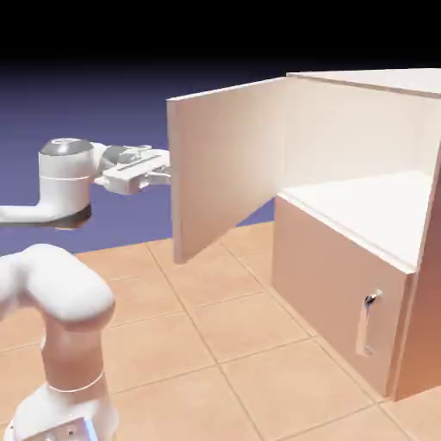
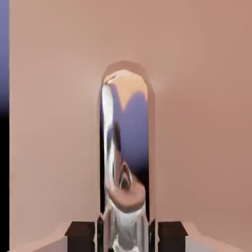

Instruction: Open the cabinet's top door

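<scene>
door [image 1: 226,164]: partly open, so you're not done yet
gripper [image 1: 165,170]: clamped on handle [image 2: 125,147], at door's 9 o'clock, for leverage

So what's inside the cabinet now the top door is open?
Nothing that shows. The cabinet has a pale, bare shelf and walls behind the swung-out top door. The far right corner is cut off by the picture, and whatever sits behind the lower panel stays hidden.

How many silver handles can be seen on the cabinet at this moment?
2. A small handle sits on the lower panel; the top door's bar handle shows only in the hand view, clamped by the gripper.
</scene>
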`<state>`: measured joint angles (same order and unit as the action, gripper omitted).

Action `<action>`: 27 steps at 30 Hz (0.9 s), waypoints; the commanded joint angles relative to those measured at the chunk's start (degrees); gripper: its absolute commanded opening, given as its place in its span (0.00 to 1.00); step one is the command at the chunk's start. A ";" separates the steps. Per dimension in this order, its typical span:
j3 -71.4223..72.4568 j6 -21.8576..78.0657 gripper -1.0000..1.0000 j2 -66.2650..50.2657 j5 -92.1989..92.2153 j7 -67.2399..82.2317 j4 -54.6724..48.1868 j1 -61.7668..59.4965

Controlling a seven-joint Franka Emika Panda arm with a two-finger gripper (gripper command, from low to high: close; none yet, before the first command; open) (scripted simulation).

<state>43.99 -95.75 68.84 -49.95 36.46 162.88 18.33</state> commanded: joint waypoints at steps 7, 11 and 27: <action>14.07 13.01 0.00 -7.77 10.22 -1.67 -13.91 -10.09; 21.05 19.50 0.00 -10.48 14.15 -2.02 -22.22 -17.57; 41.76 41.10 0.00 -9.02 23.54 2.24 -55.44 -49.29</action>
<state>85.72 -54.59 59.82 -26.39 38.70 107.43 -30.96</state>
